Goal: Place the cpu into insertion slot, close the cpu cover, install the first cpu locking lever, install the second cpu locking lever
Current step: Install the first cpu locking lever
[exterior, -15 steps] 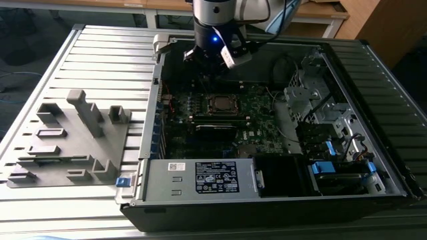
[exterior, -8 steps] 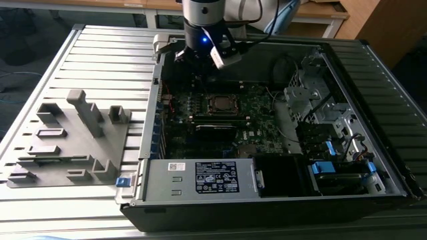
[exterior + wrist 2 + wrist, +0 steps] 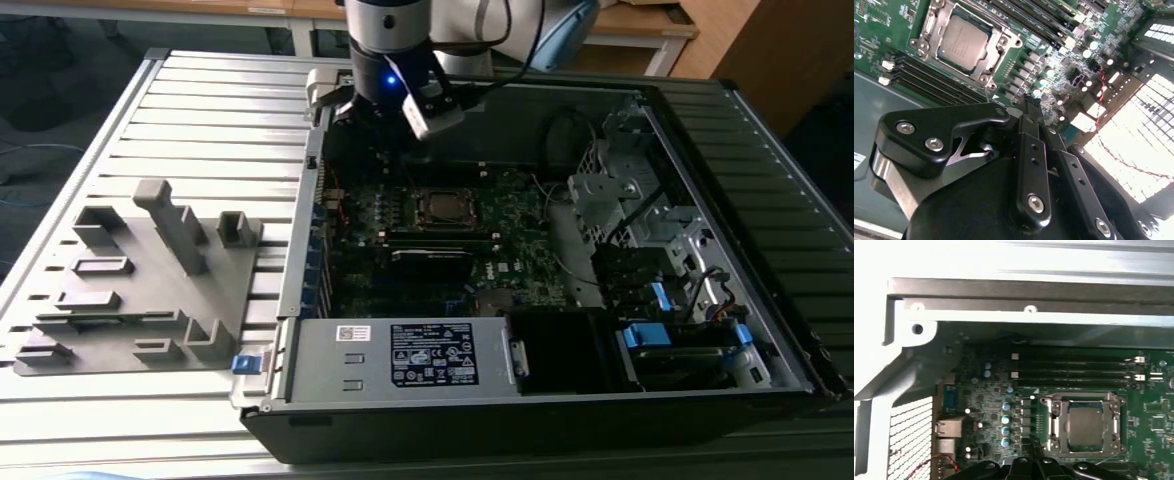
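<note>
Tool point(image 3: 1031, 102): black fingers pressed together with nothing clamped between them; hangs over the motherboard point(image 3: 874, 30) without touching any part.
Cpu point(image 3: 961, 42): silver-grey square, lying flat in the insertion slot point(image 3: 418, 208); below the tool and a little beyond its fingertips, clear of them.
Cpu cover point(image 3: 1054, 422): silver frame folded down flat around the cpu, whose metal top shows through the square opening; near the tool, apart from it.
Locking levers point(image 3: 1079, 398): thin wire rods along two opposite edges of the cover, at least one still raised; the other hooked or not, cannot tell.
Memory slots point(image 3: 1069, 367): long dark rows just past the cpu, farther from the tool than the cover.
Capacitors point(image 3: 1005, 419): row of small pale-topped cans, right under the fingertips, between the tool and the cover.
Red wire point(image 3: 1102, 80): off to one side of the tool, by the perforated case wall.
Computer case point(image 3: 400, 355): lid off, lying on the slatted table point(image 3: 200, 110), with the tool lowered inside near its far corner.
Grey fixture block point(image 3: 134, 280): on the table outside the case, well apart from the tool.
</note>
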Available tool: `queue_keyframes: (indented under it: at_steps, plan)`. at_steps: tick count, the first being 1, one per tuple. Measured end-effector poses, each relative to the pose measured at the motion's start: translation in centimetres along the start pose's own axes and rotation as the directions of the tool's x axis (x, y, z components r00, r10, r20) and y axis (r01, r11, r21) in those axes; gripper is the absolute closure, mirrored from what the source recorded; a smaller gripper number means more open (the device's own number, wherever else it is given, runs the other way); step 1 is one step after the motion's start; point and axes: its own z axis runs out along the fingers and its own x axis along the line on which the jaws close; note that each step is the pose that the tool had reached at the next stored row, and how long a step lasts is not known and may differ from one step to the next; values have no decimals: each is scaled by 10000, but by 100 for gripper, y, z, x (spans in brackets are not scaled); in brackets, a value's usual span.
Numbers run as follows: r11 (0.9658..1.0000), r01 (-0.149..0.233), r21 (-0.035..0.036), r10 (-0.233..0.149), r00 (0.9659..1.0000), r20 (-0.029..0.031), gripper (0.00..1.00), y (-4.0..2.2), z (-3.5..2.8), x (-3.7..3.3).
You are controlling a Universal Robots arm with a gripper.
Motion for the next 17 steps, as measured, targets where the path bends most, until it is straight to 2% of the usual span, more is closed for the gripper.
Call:
queue_keyframes:
  at_steps: [1,4,7,13,17]
  plan:
    - [10000,-2,-18,2,10000,-1,89,0,-1,7]
    - [9997,-14,-242,14,10000,2,89,0,-1,18]
    - [9992,-22,-403,22,10000,2,89,0,-1,26]
    - [9992,-22,-406,22,10000,3,89,0,1,27]
    - [9992,-22,-406,22,10000,3,89,-2,31,29]
